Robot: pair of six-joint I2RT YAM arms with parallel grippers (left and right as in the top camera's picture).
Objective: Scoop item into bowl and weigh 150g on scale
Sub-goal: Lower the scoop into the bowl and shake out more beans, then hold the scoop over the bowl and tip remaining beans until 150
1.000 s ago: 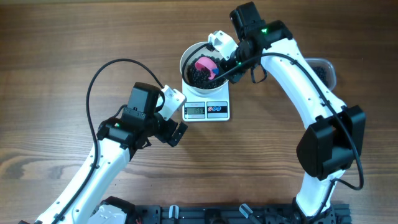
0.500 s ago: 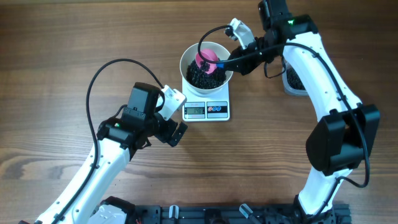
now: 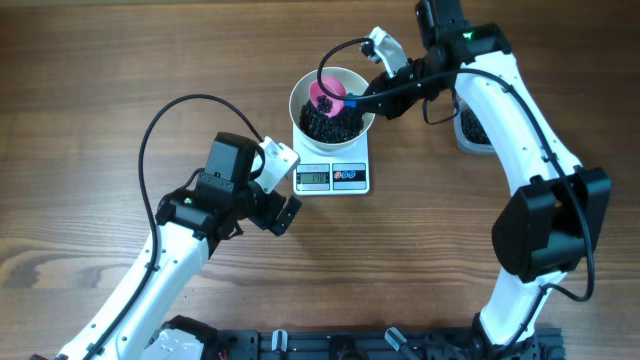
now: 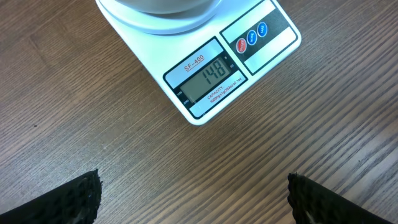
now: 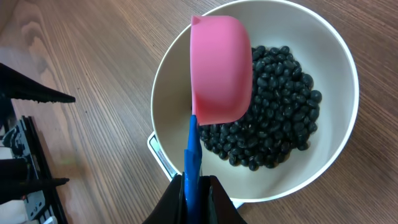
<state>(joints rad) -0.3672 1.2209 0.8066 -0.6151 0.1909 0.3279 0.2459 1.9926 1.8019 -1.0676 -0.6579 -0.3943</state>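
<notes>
Overhead and wrist views of a wooden table (image 3: 100,80). The scale (image 3: 332,172) lies near the middle, its display and three buttons on the near edge. The bowl (image 3: 297,100) stands on the far part of the scale. The item (image 3: 330,122), a heap of glossy black beans, lies inside the bowl, piled toward its near and right side in the overhead view (in the right wrist view the beans (image 5: 280,106) cover part of the floor and leave the bowl's white wall (image 5: 177,99) bare on one side).

The right gripper (image 3: 382,95) reaches in from the right, and its jaws are closed on the blue handle (image 5: 193,149) of a pink scoop (image 3: 325,92). The scoop's cup (image 5: 221,68) hangs over the far-left part of the bowl, above the beans, with a smooth pink surface toward the wrist camera.

The left gripper (image 3: 280,212) hovers near and left of the scale, its jaws spread wide and holding nothing. In the left wrist view its two dark fingers (image 4: 68,199) stand well apart over bare wood, and the scale's display (image 4: 208,76) reads 148.

A clear tub (image 3: 470,125) holding more beans sits right of the bowl, partly hidden under the right arm.
</notes>
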